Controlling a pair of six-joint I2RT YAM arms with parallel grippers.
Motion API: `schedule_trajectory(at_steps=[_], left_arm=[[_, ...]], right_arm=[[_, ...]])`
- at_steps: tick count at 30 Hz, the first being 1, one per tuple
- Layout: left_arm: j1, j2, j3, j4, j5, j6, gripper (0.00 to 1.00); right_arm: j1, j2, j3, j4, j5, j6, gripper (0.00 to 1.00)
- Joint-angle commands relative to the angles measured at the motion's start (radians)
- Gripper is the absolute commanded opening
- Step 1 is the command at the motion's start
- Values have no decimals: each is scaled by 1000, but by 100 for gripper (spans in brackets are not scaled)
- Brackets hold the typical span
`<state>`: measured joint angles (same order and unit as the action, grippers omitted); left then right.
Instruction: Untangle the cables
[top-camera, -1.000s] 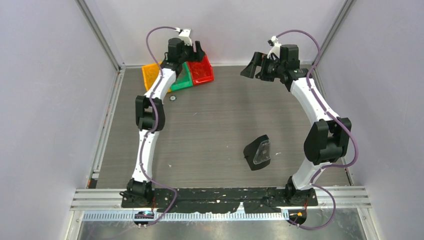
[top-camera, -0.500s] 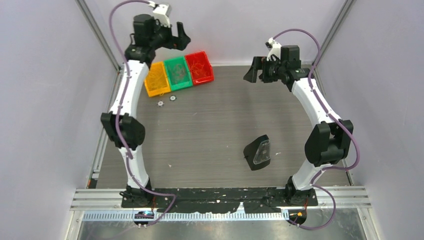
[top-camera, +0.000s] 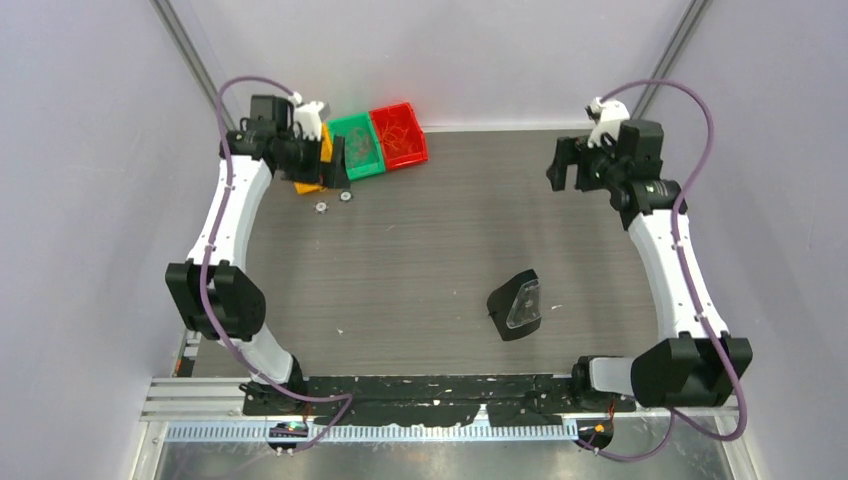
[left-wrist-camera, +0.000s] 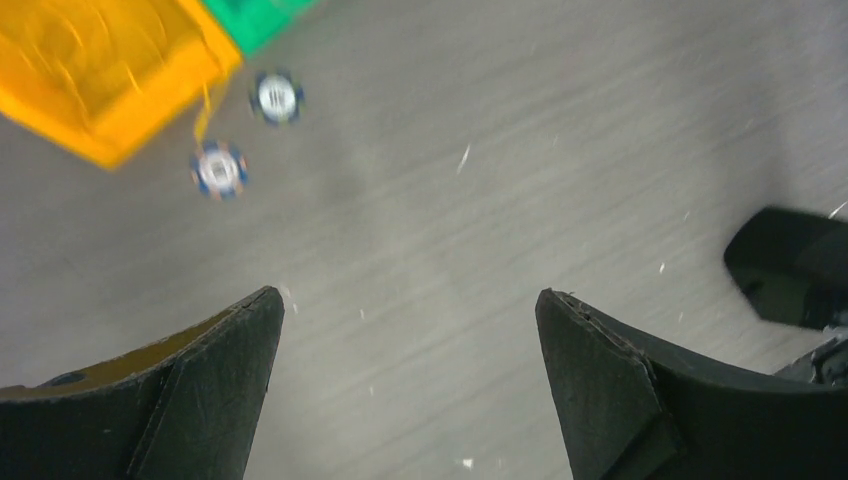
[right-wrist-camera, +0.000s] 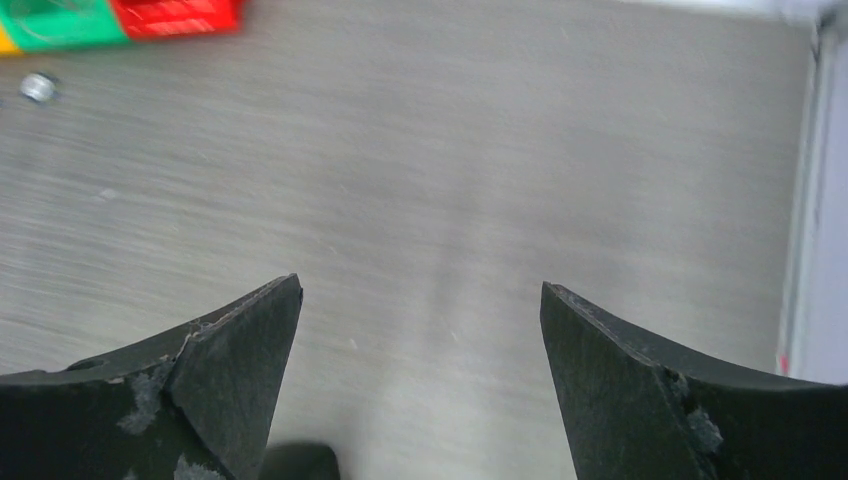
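Note:
No loose cables show in any view; the only cables seen are the purple ones running along my arms. My left gripper (top-camera: 328, 166) hangs open and empty over the orange bin (top-camera: 303, 185) at the back left; in the left wrist view (left-wrist-camera: 410, 300) only bare table lies between its jaws. My right gripper (top-camera: 563, 167) is open and empty above the back right of the table; in the right wrist view (right-wrist-camera: 420, 290) the jaws stand wide apart over bare wood.
Green bin (top-camera: 358, 145) and red bin (top-camera: 398, 135) stand beside the orange one. Two small round discs (top-camera: 321, 207) (top-camera: 345, 196) lie in front of them, also in the left wrist view (left-wrist-camera: 276, 96). A black wedge with a clear face (top-camera: 516, 305) sits near centre right.
My left arm has swung left and come over from the back wall to the orange bin. My right arm has moved right and back towards the near side. Both grippers stay open.

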<state>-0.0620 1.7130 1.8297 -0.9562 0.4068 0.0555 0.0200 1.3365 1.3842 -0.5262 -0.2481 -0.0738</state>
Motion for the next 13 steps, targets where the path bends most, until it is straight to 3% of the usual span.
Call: schedule_trajectory(at_steps=[1, 6, 13], left_arm=[[10, -156, -196, 19, -57, 43, 100], [10, -204, -325, 53, -119, 1, 100], [9, -200, -337, 28, -122, 16, 99]], right_arm=[[-86, -94, -170, -38, 88, -72, 95], [-123, -134, -314, -52, 131, -164, 95], [-129, -142, -337, -52, 83, -169, 95]])
